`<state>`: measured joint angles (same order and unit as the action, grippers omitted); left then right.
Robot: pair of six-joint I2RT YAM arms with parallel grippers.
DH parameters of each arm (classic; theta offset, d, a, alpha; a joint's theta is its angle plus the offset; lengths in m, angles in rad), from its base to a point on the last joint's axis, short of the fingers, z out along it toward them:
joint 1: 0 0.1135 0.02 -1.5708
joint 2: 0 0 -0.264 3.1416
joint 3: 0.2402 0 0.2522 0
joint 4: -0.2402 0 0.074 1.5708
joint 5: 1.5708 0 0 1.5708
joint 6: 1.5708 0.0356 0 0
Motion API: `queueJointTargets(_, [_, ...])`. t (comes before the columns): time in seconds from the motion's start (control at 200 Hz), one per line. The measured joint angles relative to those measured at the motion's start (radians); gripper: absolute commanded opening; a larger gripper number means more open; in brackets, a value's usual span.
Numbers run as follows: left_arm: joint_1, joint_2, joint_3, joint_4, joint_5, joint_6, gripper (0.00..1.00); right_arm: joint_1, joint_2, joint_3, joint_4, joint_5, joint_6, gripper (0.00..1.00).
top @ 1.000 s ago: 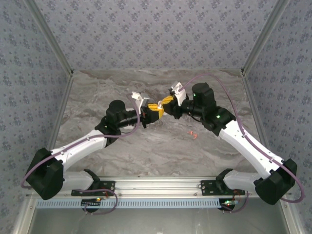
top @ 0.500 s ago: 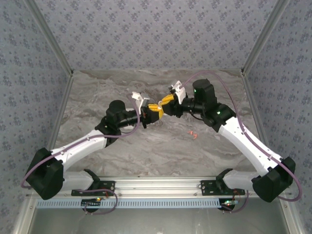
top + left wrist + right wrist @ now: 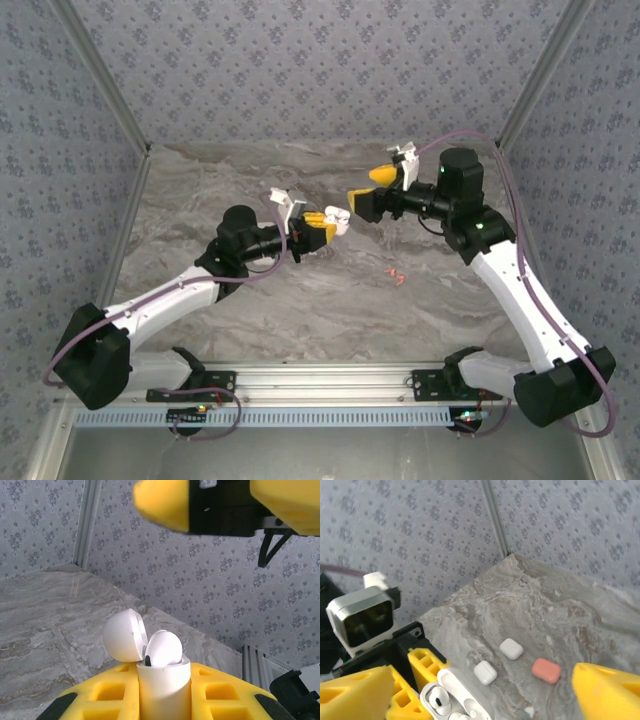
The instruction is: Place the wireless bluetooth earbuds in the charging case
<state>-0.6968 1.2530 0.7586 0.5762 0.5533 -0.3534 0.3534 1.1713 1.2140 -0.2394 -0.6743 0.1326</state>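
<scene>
My left gripper (image 3: 325,226) is shut on a white charging case (image 3: 164,687), held upright above the table between its yellow fingers (image 3: 107,692). The case's lid (image 3: 124,636) hangs open to the left. A white earbud (image 3: 163,649) sits in the case, its head poking above the rim. From the right wrist, the same open case (image 3: 462,695) and the earbud (image 3: 437,700) show at the bottom left. My right gripper (image 3: 365,190) hangs open a short way up and right of the case, nothing between its fingertips (image 3: 357,690). Two red-orange earbuds (image 3: 397,275) lie on the table.
On the marble table (image 3: 560,610) behind the held case lie two closed white cases (image 3: 485,672) (image 3: 511,648) and a closed red-orange case (image 3: 546,670). Patterned walls and metal corner posts (image 3: 525,95) close in the table at the back and sides.
My right gripper was shut at the case's mouth; it has opened wide and drawn back up and to the right. The left arm and the case have stayed put.
</scene>
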Motion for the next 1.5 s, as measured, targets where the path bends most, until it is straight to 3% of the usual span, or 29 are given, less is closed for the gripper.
queueJointTargets(0.705, [0.0, 0.0, 0.0, 0.003, 0.0, 0.0, 0.0, 0.101, 0.127, -0.006, -0.086, -0.196, 0.039, 1.0])
queueJointTargets(1.369, [-0.006, 0.0, 0.0, -0.008, -0.019, 0.003, 0.0, 0.095, 0.07, 0.008, -0.192, -0.205, -0.028, 1.0])
queueJointTargets(1.504, [-0.006, 0.0, 0.0, -0.01, -0.023, 0.003, 0.0, 0.094, 0.07, 0.008, -0.204, -0.16, -0.028, 1.0])
